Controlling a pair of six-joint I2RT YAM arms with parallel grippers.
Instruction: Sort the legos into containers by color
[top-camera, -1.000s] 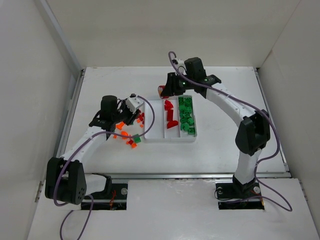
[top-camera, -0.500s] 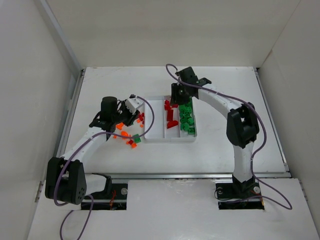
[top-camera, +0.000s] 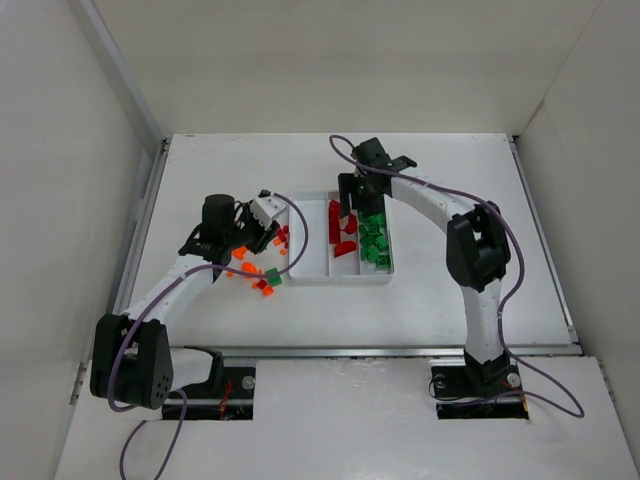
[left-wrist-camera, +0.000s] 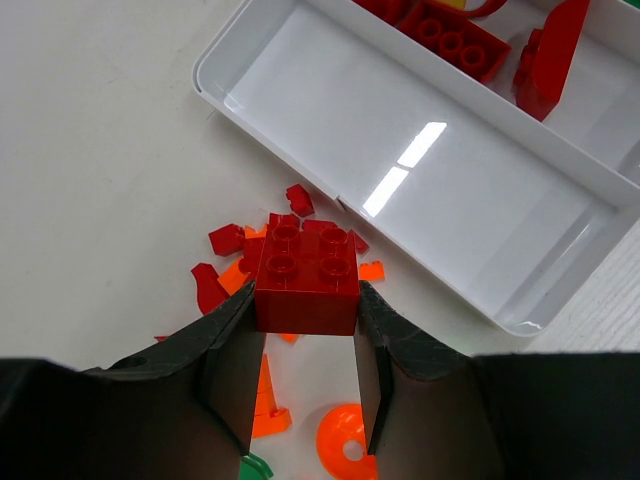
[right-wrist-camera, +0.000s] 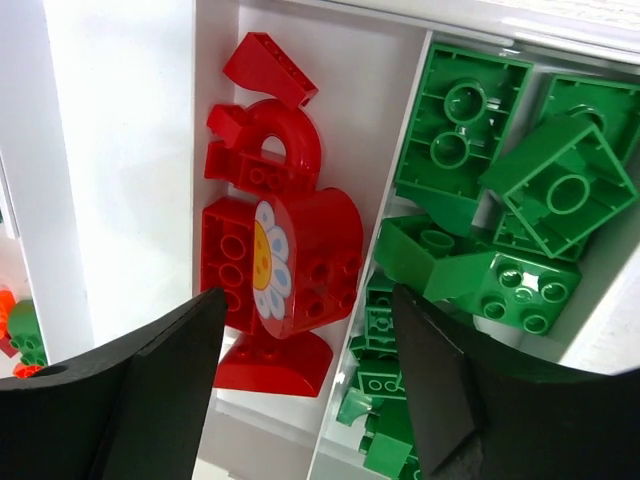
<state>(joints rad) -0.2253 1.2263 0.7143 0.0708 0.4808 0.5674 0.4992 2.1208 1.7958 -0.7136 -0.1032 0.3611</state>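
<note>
1. At nine o'clock from the tray (top-camera: 340, 281), our left gripper (left-wrist-camera: 305, 305) is clamped on a dark red brick (left-wrist-camera: 305, 262), with loose red and orange legos (left-wrist-camera: 225, 240) lying on the table (left-wrist-camera: 100, 150) just beside it.
2. Over the tray's twelve o'clock end we see our right gripper (right-wrist-camera: 305, 350), jaws apart.
3. Beneath it, red pieces (right-wrist-camera: 300, 250) lie in the middle compartment (right-wrist-camera: 345, 70); green pieces (right-wrist-camera: 500, 180) lie in the one at three o'clock.

White table (top-camera: 450, 290), plain white walls (top-camera: 330, 60), even light.

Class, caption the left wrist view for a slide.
Left gripper grips a red brick near loose pieces beside the white tray.
</note>
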